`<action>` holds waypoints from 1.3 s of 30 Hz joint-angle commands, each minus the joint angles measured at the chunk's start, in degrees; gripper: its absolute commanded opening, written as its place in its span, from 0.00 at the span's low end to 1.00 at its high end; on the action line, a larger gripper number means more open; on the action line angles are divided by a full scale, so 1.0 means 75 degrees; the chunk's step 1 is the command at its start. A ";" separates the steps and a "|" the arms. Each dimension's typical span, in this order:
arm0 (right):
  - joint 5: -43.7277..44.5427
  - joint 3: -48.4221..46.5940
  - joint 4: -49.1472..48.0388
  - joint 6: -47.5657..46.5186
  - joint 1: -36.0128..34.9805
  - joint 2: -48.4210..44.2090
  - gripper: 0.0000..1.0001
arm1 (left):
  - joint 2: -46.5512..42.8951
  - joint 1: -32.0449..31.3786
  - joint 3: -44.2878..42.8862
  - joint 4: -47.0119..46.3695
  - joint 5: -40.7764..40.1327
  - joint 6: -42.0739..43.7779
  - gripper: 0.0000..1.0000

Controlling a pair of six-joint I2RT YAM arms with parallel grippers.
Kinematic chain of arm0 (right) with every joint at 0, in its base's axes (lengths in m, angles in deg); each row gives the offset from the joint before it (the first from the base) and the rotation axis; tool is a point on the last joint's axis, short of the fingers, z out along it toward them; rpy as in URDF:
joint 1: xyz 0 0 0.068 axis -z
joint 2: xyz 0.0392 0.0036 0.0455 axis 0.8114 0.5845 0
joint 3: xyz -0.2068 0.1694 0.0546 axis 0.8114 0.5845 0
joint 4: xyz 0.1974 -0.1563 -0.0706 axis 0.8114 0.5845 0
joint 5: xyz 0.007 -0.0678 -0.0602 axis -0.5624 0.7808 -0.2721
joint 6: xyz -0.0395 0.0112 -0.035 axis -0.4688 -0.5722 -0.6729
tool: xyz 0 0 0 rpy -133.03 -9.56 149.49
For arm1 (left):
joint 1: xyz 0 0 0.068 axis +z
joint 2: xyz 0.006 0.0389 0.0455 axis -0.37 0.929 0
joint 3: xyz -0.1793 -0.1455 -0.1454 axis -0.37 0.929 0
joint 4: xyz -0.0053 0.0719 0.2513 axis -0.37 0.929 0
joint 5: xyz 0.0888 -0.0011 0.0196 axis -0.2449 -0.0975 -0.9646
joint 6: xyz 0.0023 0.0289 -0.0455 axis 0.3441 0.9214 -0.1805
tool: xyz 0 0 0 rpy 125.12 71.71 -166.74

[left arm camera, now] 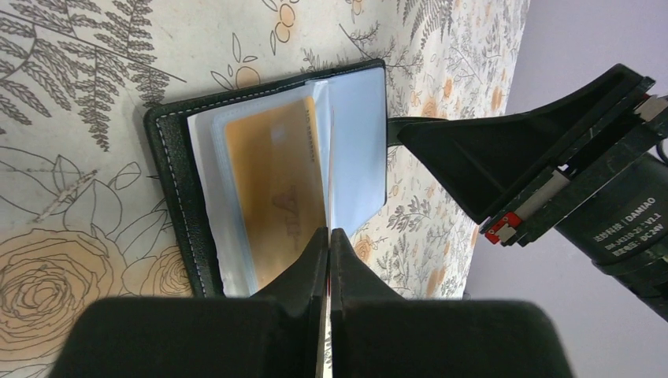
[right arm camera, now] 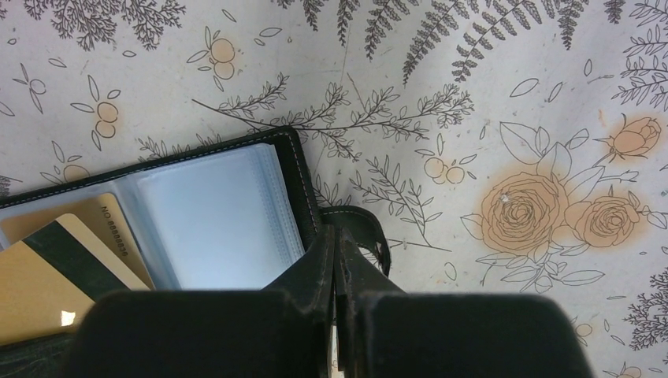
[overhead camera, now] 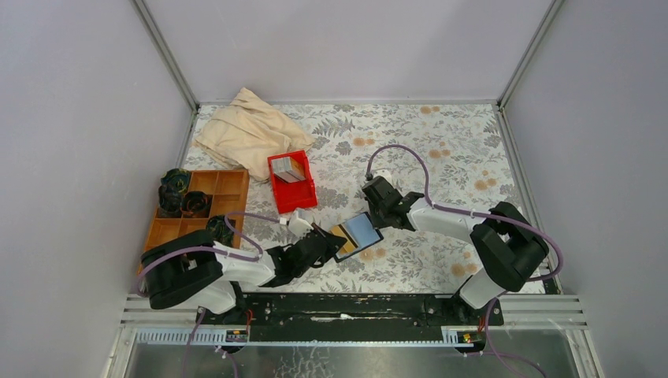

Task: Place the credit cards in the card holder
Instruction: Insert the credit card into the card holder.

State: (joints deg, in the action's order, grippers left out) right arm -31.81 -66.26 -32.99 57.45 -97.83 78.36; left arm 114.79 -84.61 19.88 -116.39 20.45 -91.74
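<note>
At the far left, a brown compartment tray (overhead camera: 232, 185) with dark items in it and a crumpled cloth (overhead camera: 248, 130) sit out of play. The left gripper (left arm camera: 329, 246) is clenched on a tan card (right arm camera: 39, 276). Its own wrist view shows the card only edge-on, as a thin line rising from the fingertips toward the pages. The right wrist view shows the card's face, gold with a dark stripe, lying partly over the left half of the card holder (overhead camera: 358, 235). Behind the left gripper, the red bin (overhead camera: 298, 201) holds more of the credit cards (overhead camera: 288, 169), well apart from the work. The card holder lies open on the floral table (overhead camera: 441, 157) between the two grippers, with its clear sleeves fanned. A sleeved card (left arm camera: 276, 181) sits in the left half, and the right-hand sleeves look vacant. On the right, the right gripper (right arm camera: 335, 256) is closed at the holder's right edge by the clasp tab (right arm camera: 369, 230), apparently pinning the cover flat. The step in hand looks like sliding the held card into a sleeve. To do it well, the left arm should line the card's leading edge up with one sleeve mouth. It should hold the card level so it does not catch between pages, and push slowly along the sleeve. The right arm should hold firm so the holder neither skids nor folds shut. With several cards left in the bin, the task seems early.
</note>
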 commanded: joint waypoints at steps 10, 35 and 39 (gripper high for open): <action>-0.0218 -0.0350 -0.0235 -0.0064 0.0140 0.0255 0.00 | 0.0336 0.0084 -0.0095 -0.0575 -0.0010 -0.0082 0.00; -0.0537 -0.0216 -0.0415 0.0046 0.0223 0.0626 0.00 | 0.1522 0.0348 0.0464 -0.2589 0.0789 -0.0178 0.00; -0.0546 -0.0191 -0.0424 0.0048 0.0234 0.0619 0.00 | 0.1839 0.0352 0.0541 -0.2879 0.0940 -0.0249 0.00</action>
State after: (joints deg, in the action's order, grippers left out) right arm -34.19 -66.98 -34.47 57.48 -96.30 81.66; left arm 126.01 -82.33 22.61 -134.18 25.87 -93.36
